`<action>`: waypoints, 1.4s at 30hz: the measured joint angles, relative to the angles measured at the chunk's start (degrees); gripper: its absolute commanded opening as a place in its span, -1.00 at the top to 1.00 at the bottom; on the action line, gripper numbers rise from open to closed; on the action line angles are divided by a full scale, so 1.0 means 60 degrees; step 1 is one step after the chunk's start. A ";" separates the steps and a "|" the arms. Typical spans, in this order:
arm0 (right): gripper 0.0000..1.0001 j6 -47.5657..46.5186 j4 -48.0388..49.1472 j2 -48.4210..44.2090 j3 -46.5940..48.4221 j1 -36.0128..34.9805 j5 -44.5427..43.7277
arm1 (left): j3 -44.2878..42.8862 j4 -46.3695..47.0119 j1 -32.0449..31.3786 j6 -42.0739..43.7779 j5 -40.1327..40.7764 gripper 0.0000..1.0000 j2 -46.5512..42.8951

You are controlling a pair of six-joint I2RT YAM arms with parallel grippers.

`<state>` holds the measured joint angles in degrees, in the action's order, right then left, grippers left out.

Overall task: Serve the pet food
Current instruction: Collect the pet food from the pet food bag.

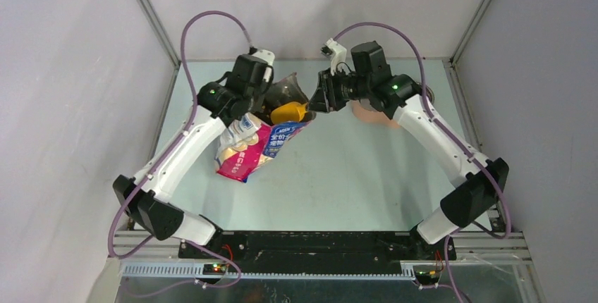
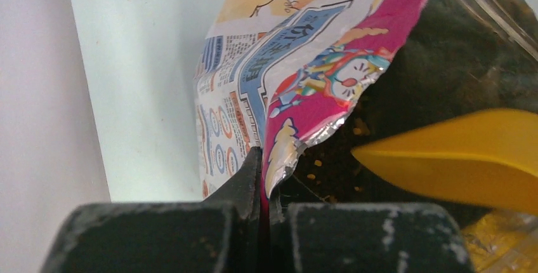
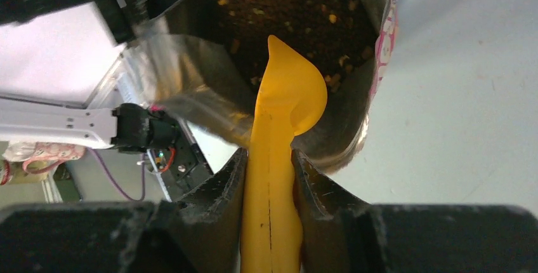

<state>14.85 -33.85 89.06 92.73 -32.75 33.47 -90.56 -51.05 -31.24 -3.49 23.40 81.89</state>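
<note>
Left fingers [image 2: 244, 181] pinched on bag [image 2: 298, 63] rim, right fingers [image 3: 222, 184] clamped on scoop [image 3: 287, 92] above kibble [image 3: 298, 6]. Risk: thin rim slipping free, bag slumping, kibble spilling onto worktop [image 1: 352, 169].

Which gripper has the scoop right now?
The right gripper, shut on the handle of the yellow scoop; the left gripper only pinches the torn edge of the bag.
</note>
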 measured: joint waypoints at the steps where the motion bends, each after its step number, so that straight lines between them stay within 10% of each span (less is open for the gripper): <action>1: 1.00 -0.0036 -0.0164 0.0197 0.0113 0.0000 -0.0182 | -0.0033 0.0015 -0.0175 0.0036 0.0062 1.00 0.0084; 15: 1.00 0.0459 -0.0273 0.1395 -0.0470 0.0219 -0.1738 | -0.0991 0.0237 -0.1825 0.0149 0.0237 1.00 0.1716; 42: 1.00 0.5217 0.6080 0.3621 -0.2710 0.0470 0.2218 | 0.1661 0.2849 -0.0612 0.1020 -0.3322 1.00 0.0342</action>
<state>46.15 2.63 110.78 76.47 -29.93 46.78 -80.60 -33.95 -34.92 2.63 3.46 83.94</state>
